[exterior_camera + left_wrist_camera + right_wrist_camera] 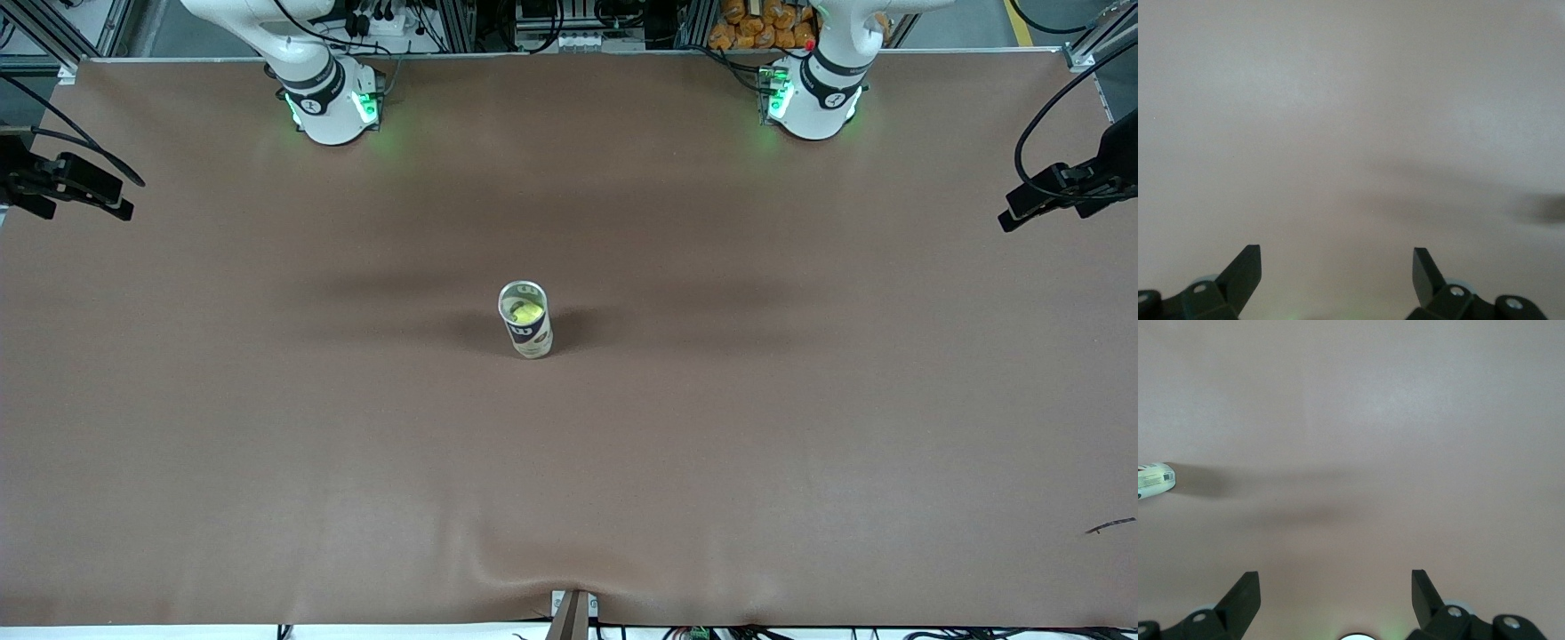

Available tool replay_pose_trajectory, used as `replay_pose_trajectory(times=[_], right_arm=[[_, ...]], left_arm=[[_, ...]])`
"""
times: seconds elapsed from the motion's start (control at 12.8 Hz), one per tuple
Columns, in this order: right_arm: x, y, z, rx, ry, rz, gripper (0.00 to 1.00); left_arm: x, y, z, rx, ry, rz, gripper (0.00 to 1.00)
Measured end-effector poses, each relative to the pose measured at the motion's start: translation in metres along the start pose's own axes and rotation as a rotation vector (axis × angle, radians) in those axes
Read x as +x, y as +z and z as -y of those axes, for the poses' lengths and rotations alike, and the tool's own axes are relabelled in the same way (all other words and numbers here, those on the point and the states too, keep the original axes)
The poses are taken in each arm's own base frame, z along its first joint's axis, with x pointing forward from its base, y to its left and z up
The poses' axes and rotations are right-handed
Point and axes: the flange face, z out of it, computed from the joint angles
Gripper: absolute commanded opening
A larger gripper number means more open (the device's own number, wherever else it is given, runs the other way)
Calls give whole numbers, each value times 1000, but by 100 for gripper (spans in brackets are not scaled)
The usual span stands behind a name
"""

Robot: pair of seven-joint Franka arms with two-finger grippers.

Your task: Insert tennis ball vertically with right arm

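Observation:
A clear tennis ball can (525, 320) with a dark label stands upright in the middle of the brown table, its top open. A yellow-green tennis ball (524, 311) sits inside it, near the top. The can's end also shows at the edge of the right wrist view (1154, 481). Both arms are reaching out high over the table from their bases at the top of the front view, and their hands show at the sides of that view. My right gripper (1336, 590) is open and empty over bare table. My left gripper (1337, 267) is open and empty over bare table.
The brown table cover (800, 400) spans the view, with a wrinkle at its near edge (533, 569). My black grippers hang at the table's two ends (67, 182) (1067, 191). A small dark mark (1109, 526) lies near the left arm's end.

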Motion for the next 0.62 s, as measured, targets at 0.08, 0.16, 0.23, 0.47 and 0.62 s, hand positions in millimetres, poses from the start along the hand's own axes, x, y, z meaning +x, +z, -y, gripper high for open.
replay_pose_trajectory(times=[0.08,0.16,0.23,0.47,0.62], right_arm=[[0,0,0,0,0,2,100],[0,1,0,0,0,3,100],[0,1,0,0,0,4,100],[-1,1,0,0,1,7,100],[-1,1,-1,0,1,9,100]], left_arm=[[0,0,-2,1,6,-1,100],[-1,0,-4,1,13,-3,100],[-2,-1,-8,1,21,-5,100],[-7,-9,-11,0,92,-19,100],[-11,-18,-4,-3,105,-36,100]])
